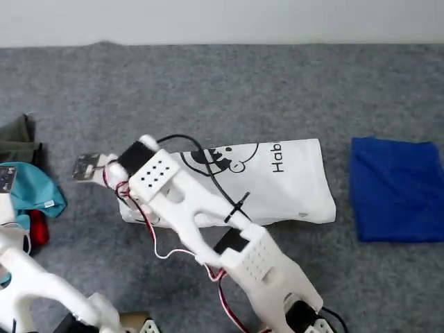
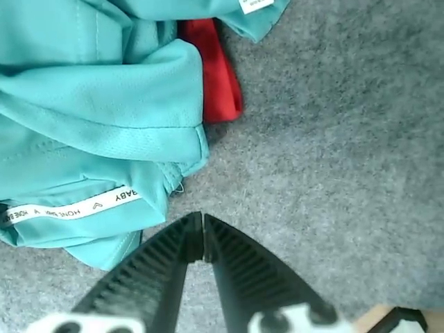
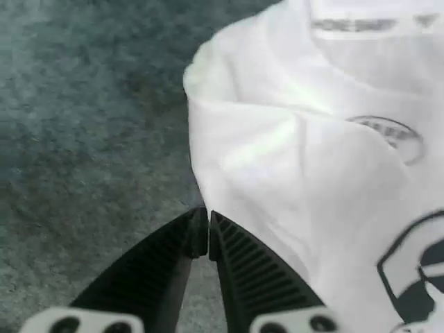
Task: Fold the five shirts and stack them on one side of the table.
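My left gripper (image 2: 202, 239) was clenched, tip against tip with nothing in it, low over the grey table (image 2: 333, 173) just beside the teal shirt (image 2: 90, 104). That shirt lay crumpled at the table's left edge, with a red shirt (image 2: 215, 76) poking out from under it and a dark shirt (image 1: 17, 139) bunched just behind. My right arm (image 1: 208, 208) lay across the white shirt (image 3: 298, 173), which was folded lengthwise in the middle. My right gripper (image 3: 207, 236) was pinched closed too, just beside that shirt's left end. Well apart on the right lay the blue shirt (image 1: 395, 189), folded flat and square
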Robot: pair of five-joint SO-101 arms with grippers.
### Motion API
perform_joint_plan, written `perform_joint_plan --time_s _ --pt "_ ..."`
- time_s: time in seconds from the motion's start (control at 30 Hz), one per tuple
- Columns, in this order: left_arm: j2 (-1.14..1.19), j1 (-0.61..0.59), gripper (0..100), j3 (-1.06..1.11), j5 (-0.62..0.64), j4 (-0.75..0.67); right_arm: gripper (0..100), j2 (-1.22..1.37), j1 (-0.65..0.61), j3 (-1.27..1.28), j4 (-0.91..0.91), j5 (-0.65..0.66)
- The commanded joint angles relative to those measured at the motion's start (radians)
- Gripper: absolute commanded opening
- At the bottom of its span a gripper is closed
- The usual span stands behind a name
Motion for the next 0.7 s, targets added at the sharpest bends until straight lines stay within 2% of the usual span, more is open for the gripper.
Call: perform_joint_plan --time_s 0.0,0.2,0.43,0.53,0.67 --pt "-0.018 0.003 1 -0.007 -0.008 -0.009 1.0 0.031 0.056 -0.005 -0.096 0.000" --pt "-0.018 -0.002 1 -0.005 -0.008 -0.008 1.0 0.059 0.183 -0.114 -0.200 0.000" --pt "-0.018 0.003 1 -0.005 -0.008 -0.008 1.0 0.062 0.228 -0.181 -0.197 0.000" --pt "-0.023 0.003 1 -0.005 -0.008 -0.008 1.0 0.044 0.220 -0.204 -0.153 -0.006" --pt "-0.025 0.003 1 -0.005 -0.008 -0.008 1.0 0.041 0.130 -0.272 -0.012 -0.008"
